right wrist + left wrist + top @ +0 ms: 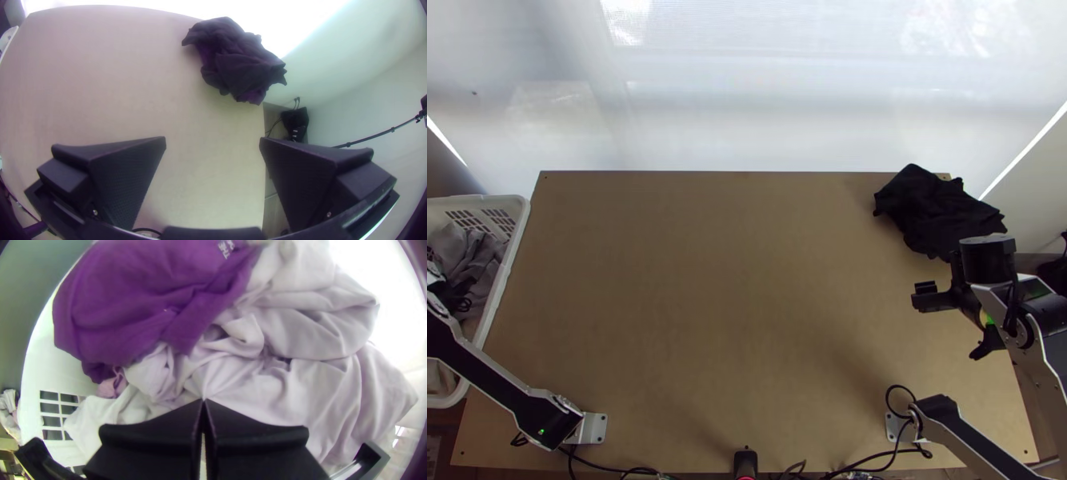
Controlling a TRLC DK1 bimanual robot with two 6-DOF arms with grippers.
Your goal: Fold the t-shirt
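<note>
While I am looking through the left wrist camera, the left gripper [204, 401] is pressing its two black fingers together, tips meeting. Pale grey cloth [275, 393] is gathering into creases right at those tips, so I am judging it pinched there, and I am taking it to be the t-shirt. It is lying bunched directly under and around the fingertips; its long axis I am not able to tell. A purple garment [147, 298] is resting against it. Both are lying in the white basket [505, 268], at the left side of the wooden table [707, 320]. That is making the left arm the nearer one by far, and the coming lift, I am judging, is needing to go up over the rim, then rightward onto the tabletop.

Across the table, the right gripper [212, 141] is hanging near the right edge with its fingers wide apart and nothing between them. Farthest off, a crumpled black cloth [935, 212] is lying at the far right corner, beyond the right gripper.
</note>
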